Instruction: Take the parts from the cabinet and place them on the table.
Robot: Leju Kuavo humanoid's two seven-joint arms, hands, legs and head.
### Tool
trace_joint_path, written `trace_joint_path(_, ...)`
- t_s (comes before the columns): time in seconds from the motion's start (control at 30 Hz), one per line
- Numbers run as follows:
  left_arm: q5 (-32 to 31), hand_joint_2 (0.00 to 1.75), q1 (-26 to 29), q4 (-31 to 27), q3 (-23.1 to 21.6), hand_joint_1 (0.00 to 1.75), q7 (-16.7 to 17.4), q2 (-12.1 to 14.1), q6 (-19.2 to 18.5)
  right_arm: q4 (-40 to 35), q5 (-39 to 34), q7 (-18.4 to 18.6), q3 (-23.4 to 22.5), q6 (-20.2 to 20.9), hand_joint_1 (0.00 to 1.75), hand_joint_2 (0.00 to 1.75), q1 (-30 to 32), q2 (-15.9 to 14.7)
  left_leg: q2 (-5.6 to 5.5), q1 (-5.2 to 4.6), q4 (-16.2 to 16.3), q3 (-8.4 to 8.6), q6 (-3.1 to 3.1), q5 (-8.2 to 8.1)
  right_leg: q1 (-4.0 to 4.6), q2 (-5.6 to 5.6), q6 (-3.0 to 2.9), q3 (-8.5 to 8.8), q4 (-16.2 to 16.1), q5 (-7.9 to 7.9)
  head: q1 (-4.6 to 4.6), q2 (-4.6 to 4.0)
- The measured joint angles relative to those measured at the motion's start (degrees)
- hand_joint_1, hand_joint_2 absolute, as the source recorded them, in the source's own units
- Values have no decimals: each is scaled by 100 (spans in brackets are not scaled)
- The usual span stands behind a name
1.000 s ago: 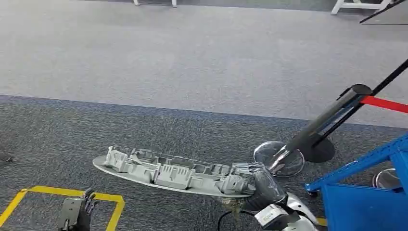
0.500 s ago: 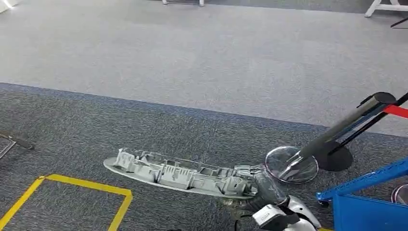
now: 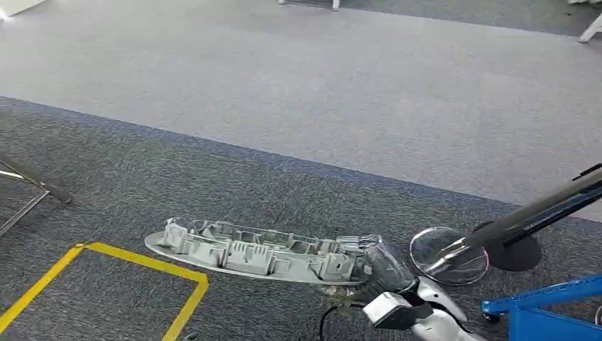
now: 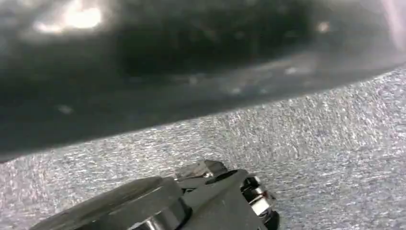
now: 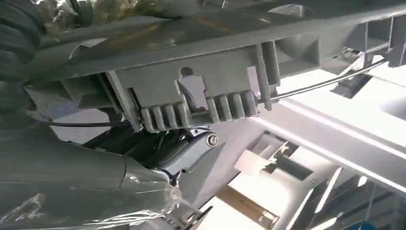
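Observation:
A long grey plastic part (image 3: 255,252) with ribs and clips on its upper side lies level above the dark carpet. My right hand (image 3: 383,273), wrapped in clear film, grips its right end. In the right wrist view the part's ribbed underside (image 5: 206,91) runs across close up, with my film-wrapped right hand (image 5: 72,167) beneath it. In the left wrist view a grey and chrome piece of my left hand (image 4: 206,201) hangs over the carpet with nothing in it.
A dark barrier post (image 3: 539,209) leans over a chrome disc base (image 3: 449,254) at the right. A blue metal frame (image 3: 554,312) fills the lower right corner. Yellow floor tape (image 3: 142,259) marks a box at the lower left. A dark metal leg (image 3: 35,186) stands at the left edge.
The whole view has swung left as I turn: post, blue frame and tape slid rightward. My left hand has dropped below the head view's edge. The part stays in my right hand.

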Motion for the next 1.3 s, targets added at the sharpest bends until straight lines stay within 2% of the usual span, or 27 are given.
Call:
trace_joint_path(0.03, 191, 0, -14, 7, 13, 0, 239, -9, 4, 2, -20, 0, 2, -9, 164, 175, -8, 0, -62, 7, 1, 7, -17, -8, -9, 236, -31, 294, -641, 226, 4, 0)
trace_joint_path(0.07, 344, 0, -27, 20, 35, 0, 452, -13, 32, 13, -35, 6, 4, -15, 164, 175, -15, 0, -91, -28, 26, -20, -43, -14, -24, 380, -52, 365, -728, 159, -4, 0)
trace_joint_path(0.13, 744, 0, -31, 41, 192, 0, 1060, -11, 189, 13, -52, 26, 9, -72, 164, 175, -10, 2, -160, 9, 25, -69, -113, 20, -6, 321, -59, 387, -782, 173, -5, 0)
trace_joint_path(0.17, 877, 0, -20, 50, 307, 0, 1341, -6, 315, 15, -50, 46, 11, -96, 164, 175, -7, 2, -166, 9, 67, -75, -40, -9, -15, 310, -16, 391, -797, 192, -4, 0)
trace_joint_path(0.2, 953, 0, 7, 57, 405, 0, 1649, -7, 479, 31, -50, 66, 11, -120, 164, 175, -7, 2, -167, 10, 76, -80, 26, -1, -5, 309, -20, 385, -781, 187, -13, 0)
trace_joint_path(0.23, 951, 0, 27, 66, 496, 0, 1877, -7, 586, 42, -50, 72, 11, -131, 164, 175, -9, 15, -166, 14, 83, -83, 14, -9, 0, 309, -40, 373, -750, 172, -2, 0)
trace_joint_path(0.3, 925, 0, 39, 72, 583, 0, 1963, 0, 612, 63, -52, 81, 11, -155, 164, 175, -16, 28, -166, 14, 176, -134, -14, -51, 1, 309, -64, 306, -623, 118, -11, 0)
trace_joint_path(0.4, 896, 0, 33, 74, 643, 0, 1997, 0, 614, 81, -50, 83, 11, -168, 164, 175, -18, 35, -166, 15, 467, -289, -124, -187, 1, 307, -101, 130, -285, -35, -9, 0)
trace_joint_path(0.63, 754, 0, 21, 74, 680, 0, 1484, -42, 738, 98, -52, 83, 11, -168, 164, 175, -12, 48, -166, 12, 1229, -737, -167, -501, -5, 309, -106, -309, 467, -354, -9, 0)
trace_joint_path(0.67, 730, 0, 9, 74, 680, 0, 1427, -44, 813, 96, -46, 83, 13, -171, 164, 175, -1, 63, -165, -8, 1266, -750, -63, -528, -38, 304, -47, -302, 429, -344, -13, 0)
trace_joint_path(0.7, 726, 0, -6, 74, 680, 0, 1362, -54, 917, 90, -35, 83, 13, -179, 164, 175, 1, 63, -158, -19, 1172, -709, 7, -489, -30, 308, -13, -265, 367, -321, -17, 0)
trace_joint_path(0.73, 761, 0, -27, 72, 682, 0, 1329, -77, 1004, 87, -33, 85, 13, -184, 164, 175, 8, 63, -157, 47, 950, -597, 63, -367, -19, 268, -20, -249, 384, -321, -6, 0)
trace_joint_path(0.77, 840, 0, -39, 72, 702, 0, 1298, -109, 1104, 85, -31, 83, 15, -201, 164, 175, 6, 63, -144, 40, 828, -515, 58, -324, -1, 132, -9, -282, 448, -406, 4, 0)
trace_joint_path(0.8, 910, 0, -46, 72, 737, 0, 1270, -114, 1192, 83, -31, 81, 15, -205, 164, 175, -9, 63, -142, 48, 783, -490, 76, -296, -4, 78, 15, -357, 627, -570, 15, 0)
trace_joint_path(0.87, 1086, 0, -49, 74, 817, 0, 1178, -129, 1266, 68, -31, 81, 15, -221, 164, 175, -2, 63, -142, 63, 782, -493, 51, -301, -54, 26, 89, -643, 1237, -895, 18, 0)
trace_joint_path(0.9, 1164, 0, -42, 74, 878, 0, 1104, -133, 1266, 66, -26, 85, 15, -225, 164, 175, 13, 63, -145, 67, 782, -493, 40, -307, -84, 17, 127, -749, 1452, -956, 9, 0)
trace_joint_path(0.93, 1256, 0, -35, 72, 937, 0, 1036, -136, 1270, 66, -22, 94, 15, -238, 164, 175, 31, 59, -160, 85, 785, -492, 10, -313, -111, 16, 161, -756, 1467, -891, 17, 0)
trace_joint_path(0.97, 1344, 0, -27, 74, 1014, 0, 955, -146, 1300, 64, -18, 101, 15, -251, 164, 175, 48, 57, -187, 120, 788, -489, -45, -323, -141, 17, 207, -638, 1240, -695, 13, 0)
trace_joint_path(1.03, 1438, 0, -28, 74, 1130, 0, 854, -155, 1355, 46, -13, 101, 15, -275, 164, 175, 74, 57, -275, 205, 841, -487, -168, -353, -246, 100, 343, -177, 379, -253, 13, 0)
trace_joint_path(1.07, 1484, 0, -35, 72, 1181, 0, 793, -144, 1373, 44, -13, 103, 15, -289, 164, 175, 88, 57, -279, 223, 871, -507, -240, -379, -228, 254, 410, -110, 291, -411, 22, 0)
trace_joint_path(1.1, 1583, 0, -47, 72, 1237, 0, 718, -127, 1417, 17, -9, 96, 15, -308, 164, 175, 111, 57, -314, 198, 970, -538, -287, -414, -208, 266, 287, -50, 185, -369, 64, 0)
trace_joint_path(1.13, 1711, 0, -37, 72, 1326, 0, 617, -140, 1492, -4, -2, 98, 15, -317, 164, 175, 139, 48, -339, 198, 932, -543, -310, -382, -193, 225, 180, -46, 219, -356, 49, 0)
trace_joint_path(1.17, 1817, 0, -23, 72, 1415, 0, 563, -166, 1612, -24, 0, 107, 15, -326, 164, 175, 150, 48, -352, 201, 890, -537, -332, -352, -174, 219, 118, -51, 233, -343, 9, 0)
trace_joint_path(1.2, 1788, 0, -18, 72, 1511, 0, 557, -177, 1872, -48, 7, 107, 15, -332, 164, 175, 162, 48, -367, 209, 882, -542, -352, -332, -160, 202, 82, -57, 233, -329, 15, 0)
trace_joint_path(1.23, 1643, 0, -19, 72, 1537, 0, 579, -201, 2103, -57, 11, 107, 15, -341, 164, 175, 163, 48, -318, 225, 898, -551, -367, -358, -175, 155, 16, -54, 211, -307, 11, 0)
trace_joint_path(1.27, 1518, 0, -32, 72, 1532, 0, 654, -210, 2017, -70, 18, 107, 15, -341, 164, 175, 144, 48, -14, 184, 994, -585, -353, -417, -159, 128, -34, -52, 207, -307, 0, 0)
trace_joint_path(1.3, 1473, 0, -63, 72, 1530, 0, 719, -210, 1807, -74, 20, 101, 17, -334, 164, 175, 110, 48, 187, 161, 1240, -695, -343, -577, -135, 91, -65, -57, 207, -308, -31, 0)
